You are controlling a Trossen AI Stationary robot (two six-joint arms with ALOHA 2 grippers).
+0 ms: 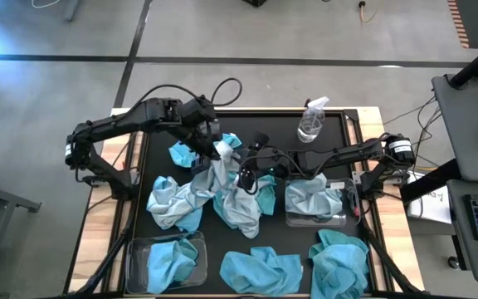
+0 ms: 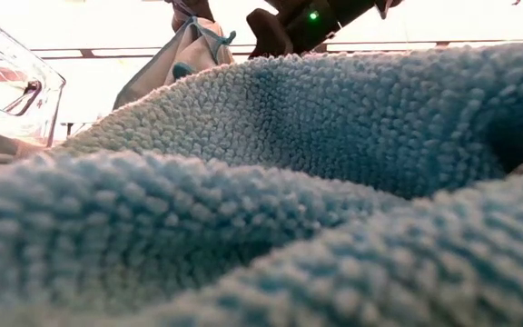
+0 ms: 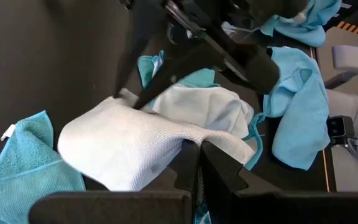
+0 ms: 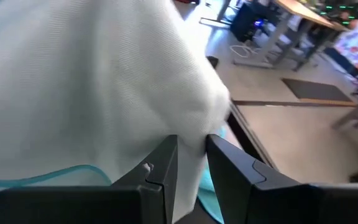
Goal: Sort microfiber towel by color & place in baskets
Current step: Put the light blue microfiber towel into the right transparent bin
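Note:
A pale whitish towel [image 1: 225, 173] is held up over the table's middle by my left gripper. My left gripper [image 1: 212, 151] is shut on its far-left part, and my right gripper [image 1: 244, 179] is part open around its right part. The towel's lower part [image 1: 241, 212] drapes onto other pale towels [image 1: 173, 203]. Turquoise towels lie at the near edge [image 1: 264, 270] and far-left [image 1: 185, 154]. One clear basket [image 1: 136, 249] at near left holds a turquoise towel. The other basket [image 1: 348, 218] at right holds a light blue towel. In the low view a turquoise towel [image 2: 316, 182] hides nearly everything. My left gripper pinches a bunched fold of the pale towel [image 3: 194, 142] between its two fingers, coming slanting down from the table's far left. The cloth spreads away from the fingers toward the other arm, lifted off the table here. My right gripper has a gathered fold of the same pale towel [image 4: 191, 140] between its two fingers, reaching in from the table's right. The cloth billows up in front of the fingers, and its turquoise-stitched hem [image 4: 55, 174] hangs beside them.
A small clear spray bottle [image 1: 312, 123] stands at the far right of the black mat. Another turquoise towel [image 1: 340, 262] lies at the near right corner. Bare black mat shows at far middle [image 1: 264, 124]. Wooden table edges frame the mat on both sides.

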